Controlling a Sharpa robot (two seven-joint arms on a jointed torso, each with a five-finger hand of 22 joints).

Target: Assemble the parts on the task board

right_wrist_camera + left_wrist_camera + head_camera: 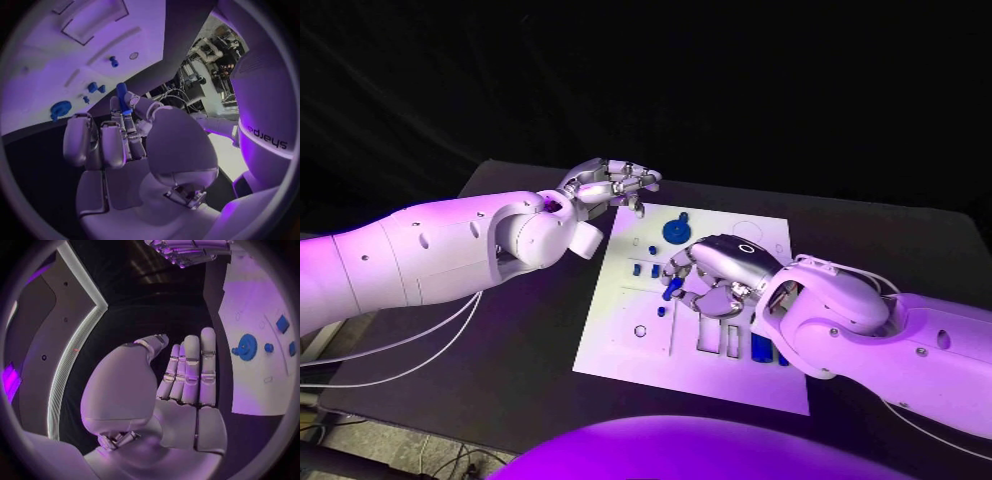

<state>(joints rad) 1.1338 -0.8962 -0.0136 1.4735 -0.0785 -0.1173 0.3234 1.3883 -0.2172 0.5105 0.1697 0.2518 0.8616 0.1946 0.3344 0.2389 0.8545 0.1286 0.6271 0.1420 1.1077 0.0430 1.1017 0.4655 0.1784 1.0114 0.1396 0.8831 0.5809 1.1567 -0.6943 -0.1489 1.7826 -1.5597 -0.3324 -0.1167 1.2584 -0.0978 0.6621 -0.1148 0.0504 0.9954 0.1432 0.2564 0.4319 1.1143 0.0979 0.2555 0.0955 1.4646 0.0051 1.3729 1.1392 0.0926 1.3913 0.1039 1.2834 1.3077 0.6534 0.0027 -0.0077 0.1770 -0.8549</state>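
Violet light falls on the whole scene, and the room behind stays dark. In the head view the task board (620,345) shines bright at the centre, and glare sits on the left arm (401,250) at 9 o'clock. Both wrist views bend straight edges near the rim.

Blue peg (121,93) pinched at a slant over white task board (632,350).
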